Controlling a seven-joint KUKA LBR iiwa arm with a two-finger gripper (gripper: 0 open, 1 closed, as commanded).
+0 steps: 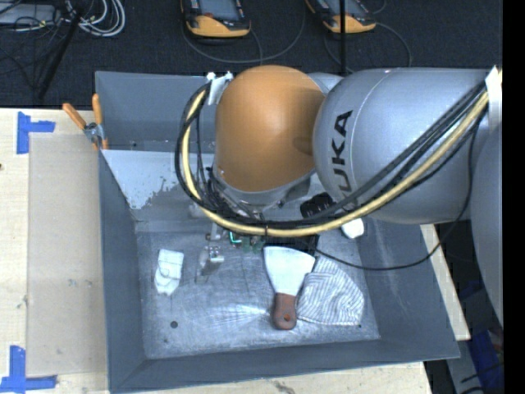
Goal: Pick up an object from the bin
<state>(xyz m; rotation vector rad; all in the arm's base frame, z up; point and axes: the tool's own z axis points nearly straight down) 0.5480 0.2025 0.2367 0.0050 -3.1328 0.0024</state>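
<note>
Claw [211,257] hangs low over the bin's floor, under the arm's orange wrist cover [267,125], to the view's left of the brush [285,290] and about level with its head. Cannot tell whether the claw is open or closed, since the wrist shades it and it shows narrow. No thing of the bin can be made out in its grip. The brush itself has a white head and a brown handle. It lies flat on the bin's floor with the handle pointing toward the near wall, apart from the claw. A white crumpled wad [168,271] lies further to the view's left of the brush, beyond the claw, with bare floor between the two. A striped cloth [332,298] touches the brush on its other side, bunched against the head and handle. A small white piece [353,228] sits up and to the right of the brush, at the edge of the arm's body. The grey bin [123,261] shows bare floor near the brush's handle end. Judgement on progress: early to middle. The arm is down in the bin, but the pick is not yet made and every thing rests on the floor. Left to do: close on one thing — the wad and the brush head are the nearest candidates — then lift it clear of the bin.
</note>
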